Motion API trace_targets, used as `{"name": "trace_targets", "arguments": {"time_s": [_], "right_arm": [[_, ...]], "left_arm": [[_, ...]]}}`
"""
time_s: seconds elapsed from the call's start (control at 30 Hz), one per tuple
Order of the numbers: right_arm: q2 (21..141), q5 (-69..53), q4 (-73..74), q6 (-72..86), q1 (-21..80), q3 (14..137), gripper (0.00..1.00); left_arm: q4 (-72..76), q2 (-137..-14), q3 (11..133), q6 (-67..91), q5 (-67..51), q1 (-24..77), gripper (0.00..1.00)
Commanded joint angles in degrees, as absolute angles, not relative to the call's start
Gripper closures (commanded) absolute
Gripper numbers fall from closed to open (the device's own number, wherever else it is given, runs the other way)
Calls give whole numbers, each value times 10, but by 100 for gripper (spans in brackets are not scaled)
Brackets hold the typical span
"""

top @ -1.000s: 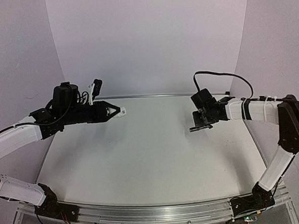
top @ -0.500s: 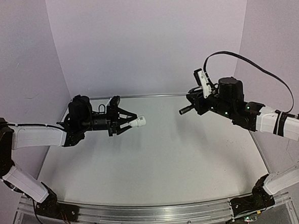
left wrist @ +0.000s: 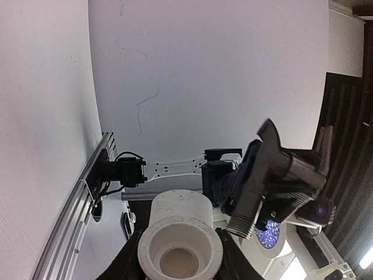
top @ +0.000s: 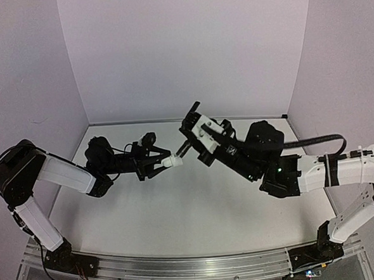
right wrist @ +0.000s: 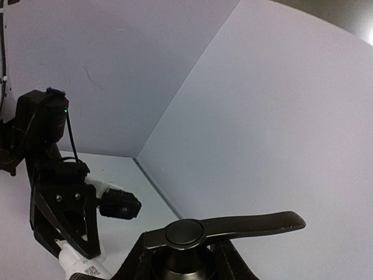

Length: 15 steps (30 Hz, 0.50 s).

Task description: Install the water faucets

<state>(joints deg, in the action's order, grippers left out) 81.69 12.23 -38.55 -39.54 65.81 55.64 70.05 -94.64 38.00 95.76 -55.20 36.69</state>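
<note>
Two parts: white fitting (top: 171, 160) and black tap (top: 182, 150), tips close at centre frame, aimed for joining
Left gripper (top: 159, 162): pinching fitting
Right gripper (top: 191, 141): pinching tap

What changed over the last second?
Both arms swung inward: the left gripper carried the white fitting rightward and the right gripper brought the black tap leftward. The two parts now sit end to end, contact unclear. Each gripper stayed shut on its part.

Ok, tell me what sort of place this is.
Probably a robot test cell in a lab: a white table boxed in by plain pale walls, with a left arm and right arm bolted to a metal rail.
</note>
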Motion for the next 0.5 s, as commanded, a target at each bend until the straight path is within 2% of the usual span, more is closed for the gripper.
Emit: {"name": "trace_targets", "arguments": {"time_s": [0.0, 0.47], "right_arm": [[856, 218, -601, -559, 695, 555, 100], [814, 172, -587, -459, 693, 566, 100]], "left_arm": [[969, -929, 405, 981, -585, 367, 100], [969, -812, 396, 890, -563, 367, 100]]}}
